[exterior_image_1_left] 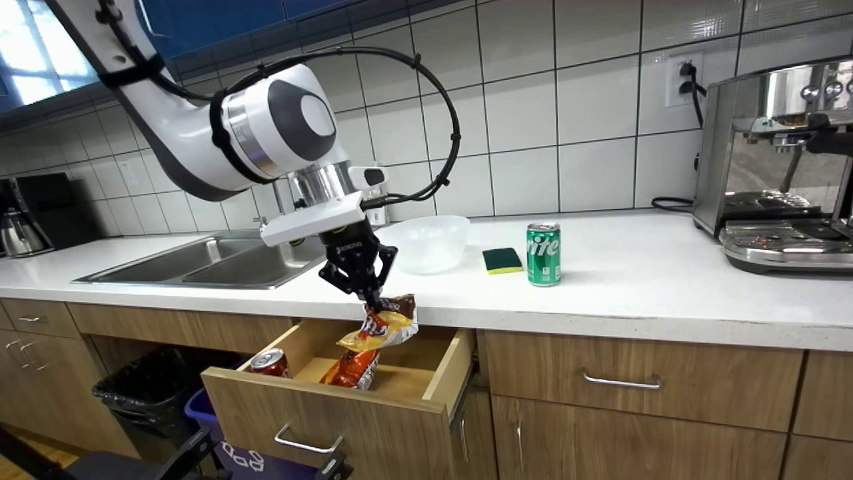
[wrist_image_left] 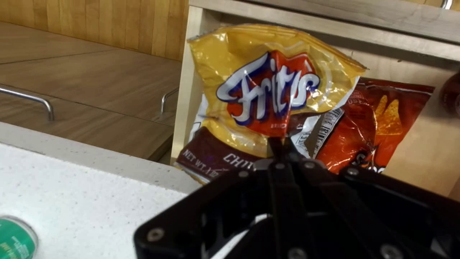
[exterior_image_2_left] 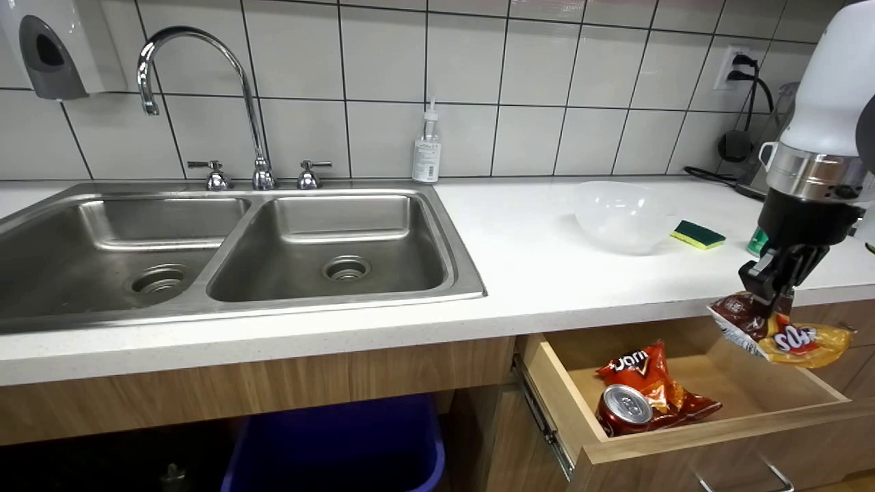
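Note:
My gripper (exterior_image_1_left: 373, 303) is shut on a yellow and brown Fritos bag (exterior_image_1_left: 393, 329). The bag hangs tilted above an open drawer (exterior_image_1_left: 320, 415) in both exterior views. In the wrist view the fingertips (wrist_image_left: 282, 144) pinch the bag (wrist_image_left: 258, 97) near its brown end, and its printed front faces the camera. Inside the drawer lie a red Doritos bag (exterior_image_2_left: 646, 379) and a dark red soda can (exterior_image_2_left: 623, 410). The Doritos bag (wrist_image_left: 377, 118) shows partly behind the Fritos bag in the wrist view. The can (wrist_image_left: 452, 94) shows only at the right edge there.
On the white counter (exterior_image_1_left: 633, 287) stand a green Sprite can (exterior_image_1_left: 544, 255), a sponge (exterior_image_1_left: 502, 261) and a translucent bowl (exterior_image_1_left: 430, 247). An espresso machine (exterior_image_1_left: 786, 167) is at the right. A double sink (exterior_image_2_left: 328, 253) and soap bottle (exterior_image_2_left: 427, 150) show too. Bins (exterior_image_1_left: 156, 387) stand below the counter.

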